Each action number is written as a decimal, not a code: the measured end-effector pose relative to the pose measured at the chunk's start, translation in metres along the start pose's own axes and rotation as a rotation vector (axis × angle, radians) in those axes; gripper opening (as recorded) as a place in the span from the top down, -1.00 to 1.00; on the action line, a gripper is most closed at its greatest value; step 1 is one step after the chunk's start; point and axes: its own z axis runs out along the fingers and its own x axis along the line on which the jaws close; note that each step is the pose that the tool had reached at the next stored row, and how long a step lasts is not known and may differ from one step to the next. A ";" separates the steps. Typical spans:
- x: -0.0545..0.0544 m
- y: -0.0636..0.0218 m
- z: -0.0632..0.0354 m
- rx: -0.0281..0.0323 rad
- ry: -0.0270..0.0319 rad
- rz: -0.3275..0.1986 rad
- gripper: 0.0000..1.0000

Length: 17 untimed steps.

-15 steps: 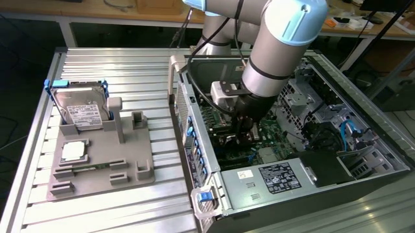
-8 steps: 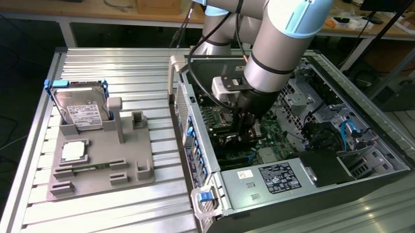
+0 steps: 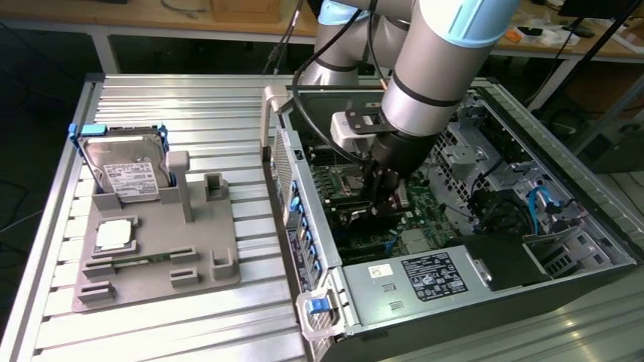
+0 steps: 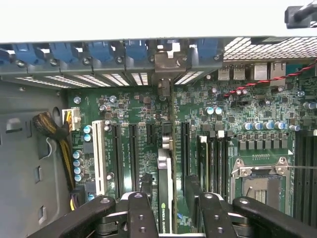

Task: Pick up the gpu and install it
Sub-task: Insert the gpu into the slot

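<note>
Since the gpu must seat edge-first, your pincer is closing on it upright, low over the black expansion slots.

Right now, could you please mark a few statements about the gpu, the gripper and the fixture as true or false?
1. The gripper is inside the open computer case. True.
2. The gpu lies flat on the grey fixture. False: it stands on edge between the gripper's fingers, above the motherboard.
3. The hard drive stands on edge in the fixture. True.
4. The fixture sits on the exterior view's right of the case. False: it sits on the left.
</note>
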 end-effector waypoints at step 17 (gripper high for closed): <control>0.000 0.0000 -0.0016 0.0007 0.0002 -0.001 0.79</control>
